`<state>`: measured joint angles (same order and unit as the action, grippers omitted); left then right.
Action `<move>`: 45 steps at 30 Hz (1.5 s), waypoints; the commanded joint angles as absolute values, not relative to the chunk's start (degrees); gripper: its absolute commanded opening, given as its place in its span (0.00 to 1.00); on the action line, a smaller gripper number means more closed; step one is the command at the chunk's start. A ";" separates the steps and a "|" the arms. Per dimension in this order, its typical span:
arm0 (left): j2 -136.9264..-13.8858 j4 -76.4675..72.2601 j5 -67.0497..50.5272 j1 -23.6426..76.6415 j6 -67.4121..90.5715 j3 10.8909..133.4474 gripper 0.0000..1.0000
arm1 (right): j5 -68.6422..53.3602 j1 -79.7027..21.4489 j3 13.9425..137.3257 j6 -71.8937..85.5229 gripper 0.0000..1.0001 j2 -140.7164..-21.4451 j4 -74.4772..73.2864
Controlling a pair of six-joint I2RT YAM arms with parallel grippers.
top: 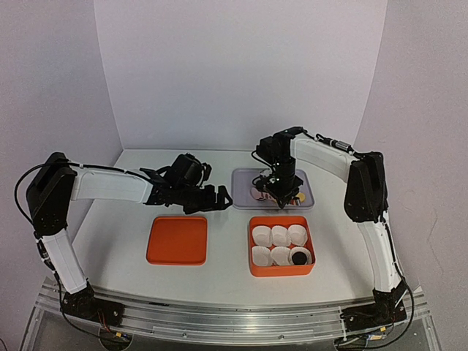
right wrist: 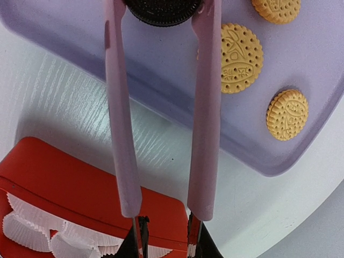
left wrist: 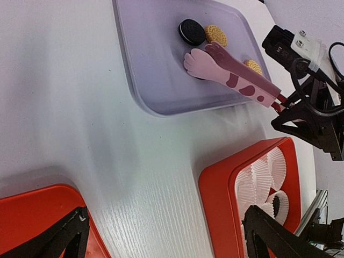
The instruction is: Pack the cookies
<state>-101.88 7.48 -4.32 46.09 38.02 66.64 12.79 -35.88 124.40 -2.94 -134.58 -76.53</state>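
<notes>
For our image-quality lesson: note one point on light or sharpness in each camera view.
Top view: soft, even light, faint shadows on the table. Left wrist view: tilted, glare streaking the table by the tray. Right wrist view: sharp; yellow cookies' pattern clear beside the tongs.
</notes>
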 commanded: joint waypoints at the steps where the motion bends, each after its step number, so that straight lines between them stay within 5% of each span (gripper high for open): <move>1: -98.44 6.38 -3.69 46.16 38.59 66.18 1.00 | 13.52 -35.95 126.47 -2.37 0.16 -133.22 -99.32; 18: -98.48 4.80 -4.25 46.12 38.61 65.84 1.00 | 10.42 -36.12 117.98 -0.74 0.07 -120.93 -95.19; 34: -100.44 1.17 -10.75 46.14 36.57 66.46 1.00 | -1.04 -45.86 88.88 8.64 0.04 -89.71 -95.98; 45: -103.21 3.89 -13.59 46.14 35.40 69.21 1.00 | -10.70 -48.06 77.52 15.03 0.04 -82.12 -101.39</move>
<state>-102.08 3.61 -11.92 46.09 36.97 66.53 -4.87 -47.33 78.68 12.47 -84.56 -77.86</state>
